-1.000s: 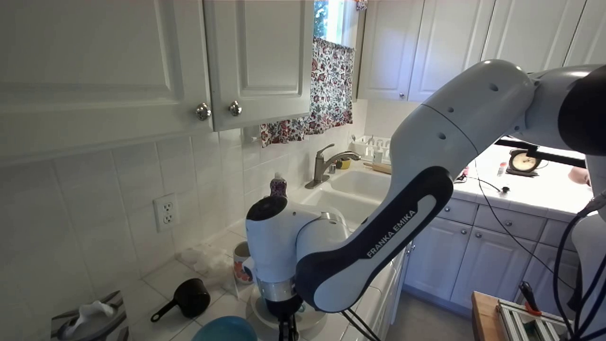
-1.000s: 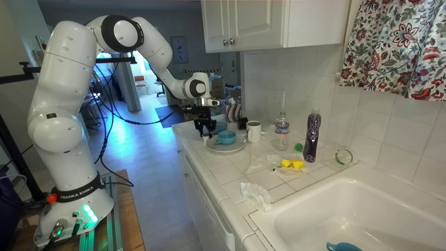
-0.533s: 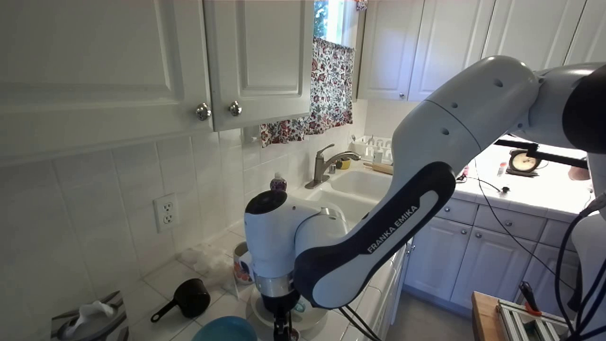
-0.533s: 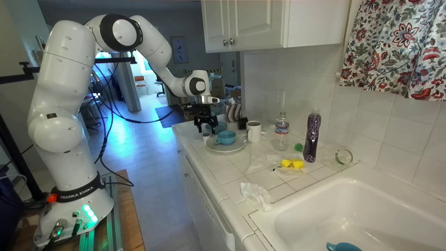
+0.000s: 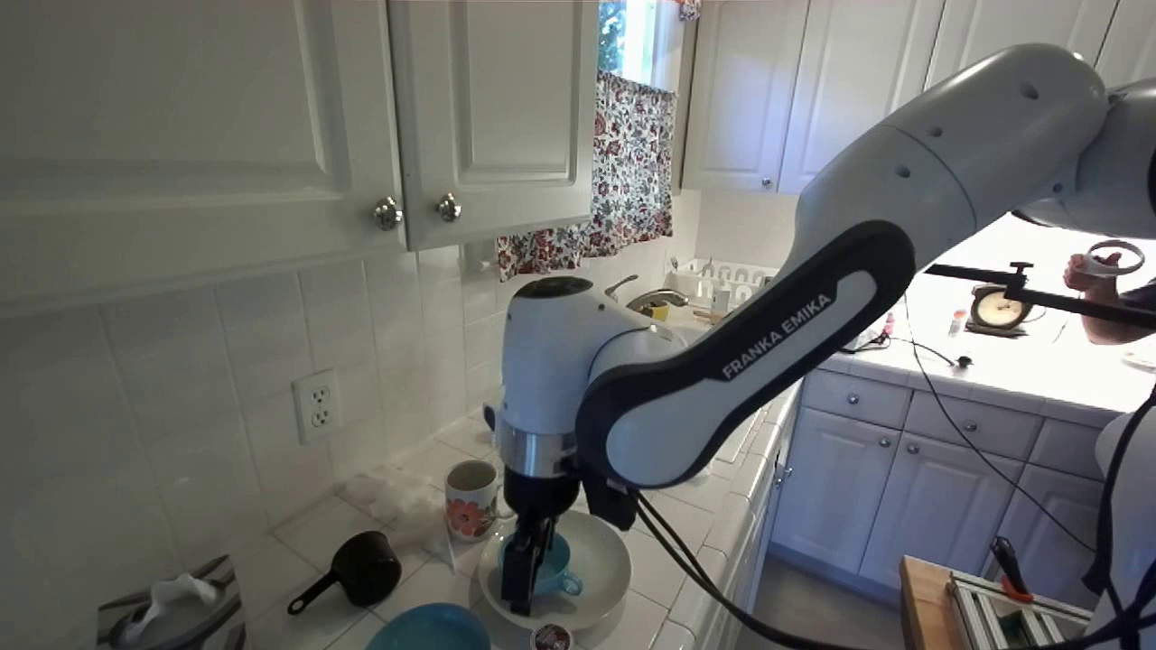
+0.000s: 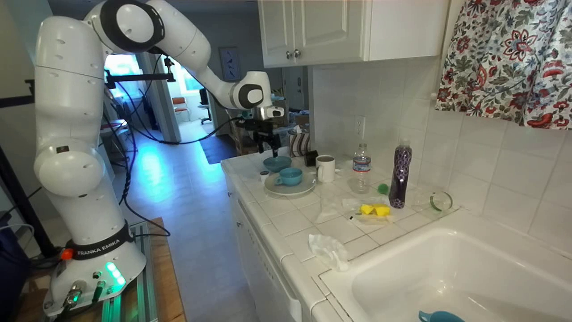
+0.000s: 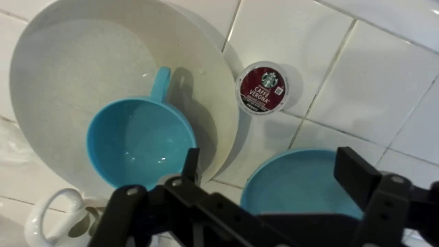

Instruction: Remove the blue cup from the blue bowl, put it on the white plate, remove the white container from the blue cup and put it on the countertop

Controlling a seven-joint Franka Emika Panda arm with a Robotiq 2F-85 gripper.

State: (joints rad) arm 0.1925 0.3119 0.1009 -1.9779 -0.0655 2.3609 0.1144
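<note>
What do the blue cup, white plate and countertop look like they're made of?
Blue cup: glossy ceramic or plastic; the bright glints inside fit either.
White plate: probably ceramic, smooth with a soft sheen, though plastic isn't ruled out.
Countertop: likely glazed ceramic tile, since it's shiny and divided into squares.

Cup (image 7: 140,144) light blue, bowl (image 7: 298,181) teal-blue, plate (image 7: 85,61) white. Coffee pod (image 7: 262,88) white, maroon on top. Mug (image 5: 470,502) white, orange-flowered.

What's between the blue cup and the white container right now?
In the wrist view, a partly shadowed stretch of the white plate, rim included, lies between the blue cup and the white container.
</note>
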